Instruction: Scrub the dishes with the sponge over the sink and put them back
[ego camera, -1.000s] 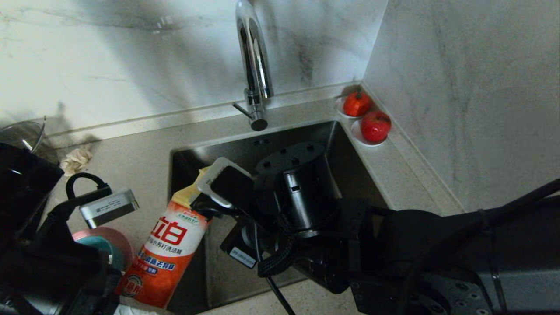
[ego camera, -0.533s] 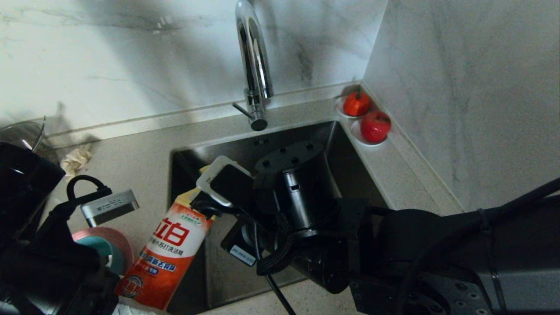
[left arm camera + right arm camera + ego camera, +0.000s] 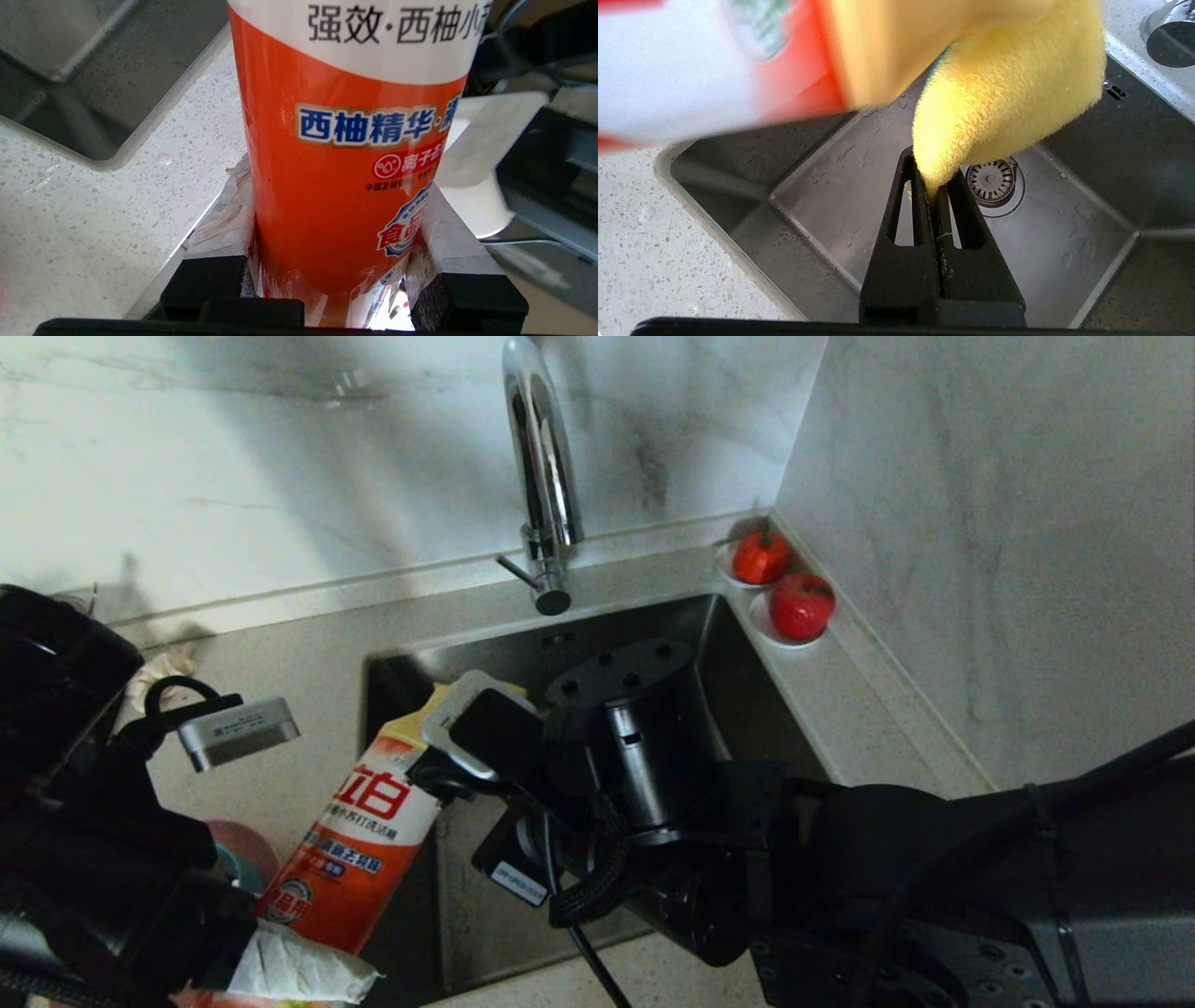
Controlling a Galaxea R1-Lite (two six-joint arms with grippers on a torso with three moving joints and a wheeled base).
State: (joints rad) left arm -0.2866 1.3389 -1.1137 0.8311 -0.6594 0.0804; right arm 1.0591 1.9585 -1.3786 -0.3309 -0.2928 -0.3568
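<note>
While the head view looks down on the sink [image 3: 747, 644], the left gripper [image 3: 271, 952] at the lower left holds an orange detergent bottle [image 3: 359, 854] tilted, its yellow top toward the sponge [image 3: 439, 695] above the basin. A pink plate [image 3: 245, 845] and teal bowl [image 3: 226, 868] peek out beside the bottle. From the left wrist, taped fingers [image 3: 224, 224] clamp the bottle's base. From the right wrist, the right gripper [image 3: 934, 186] pinches the yellow sponge's corner, jaws nearly together, above the drain strainer [image 3: 992, 179].
</note>
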